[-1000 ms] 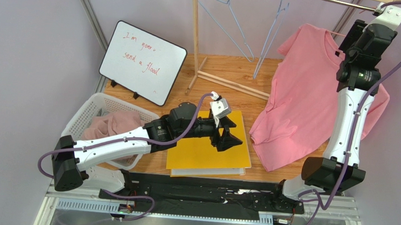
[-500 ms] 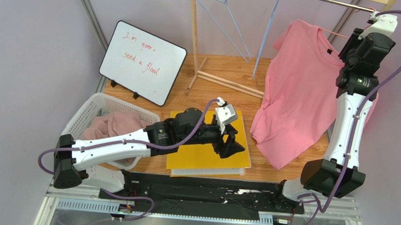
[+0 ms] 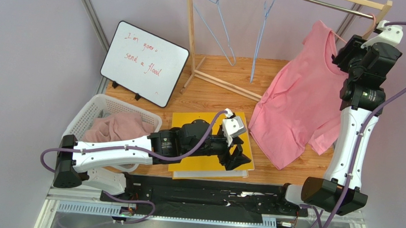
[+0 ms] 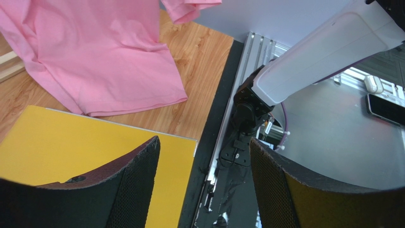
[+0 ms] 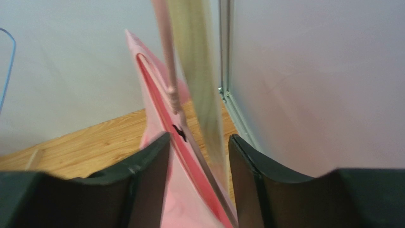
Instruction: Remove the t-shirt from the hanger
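A pink short-sleeved t-shirt hangs from a thin pink hanger at the far right of the wooden table. The hanger is hooked over the metal rail of a light wooden clothes rack. The shirt slants down and to the left, and its hem reaches the table just beside the far part of the right edge of a flat yellow folder, without touching it.

The right arm stands tall, with the right end effector up at the shirt's collar. In its wrist view the two black fingers stand apart, with the hanger's stem and one sloping wire arm running between them along with the shoulder edge of the shirt. The fingers bracket the hanger but do not press on it.

The left arm stretches low across the table, and the left end effector hovers over the folder's near right edge. Its fingers are spread wide with nothing between them. Its camera looks past them at the shirt's hem and the base of the right arm.

Two pale blue wire hangers dangle bare from the rack on the left. A white tablet-shaped whiteboard with red handwriting leans at the back left. In front of it sits a white plastic laundry basket holding a crumpled dusty-pink garment.
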Robot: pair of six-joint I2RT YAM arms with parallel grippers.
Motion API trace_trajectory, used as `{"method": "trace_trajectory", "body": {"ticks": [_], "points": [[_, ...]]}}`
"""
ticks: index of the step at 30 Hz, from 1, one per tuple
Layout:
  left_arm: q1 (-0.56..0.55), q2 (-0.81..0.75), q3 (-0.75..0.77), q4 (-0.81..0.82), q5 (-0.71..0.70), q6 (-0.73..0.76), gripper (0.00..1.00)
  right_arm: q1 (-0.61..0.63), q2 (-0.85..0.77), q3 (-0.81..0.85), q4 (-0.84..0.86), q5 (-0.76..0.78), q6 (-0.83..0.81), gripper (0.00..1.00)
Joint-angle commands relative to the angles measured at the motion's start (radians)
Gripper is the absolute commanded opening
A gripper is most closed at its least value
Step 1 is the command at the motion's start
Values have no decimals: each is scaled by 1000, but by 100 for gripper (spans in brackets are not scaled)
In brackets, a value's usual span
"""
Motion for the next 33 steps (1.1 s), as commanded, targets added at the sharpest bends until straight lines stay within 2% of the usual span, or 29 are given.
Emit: {"method": "trace_trajectory", "body": {"ticks": [1,6,12,20,23,28,30,32,33], "points": [[-3,-27,-3,17,-15,12,74,5,-2,65,-78,-2,32,62],[-3,-16,1,11,-15,21,74,5,-13,88,-179,35,46,64],[-3,1,1,20,-2,3,74,5,-68,32,-181,15,72,61],[-3,32,23,25,15,-2,74,10,-54,12,-164,-102,129,41],[-3,39,26,20,11,4,74,10,-25,25,-150,-117,121,38],[-3,39,24,19,-2,13,74,10,-3,-10,-33,-180,109,27],[-3,33,12,31,-6,16,74,10,-10,-45,74,-204,109,24],[-3,26,-3,37,-8,19,74,8,-5,-70,146,-212,100,13],[-3,22,-8,43,-6,21,74,8,0,-71,164,-221,98,4]]}}
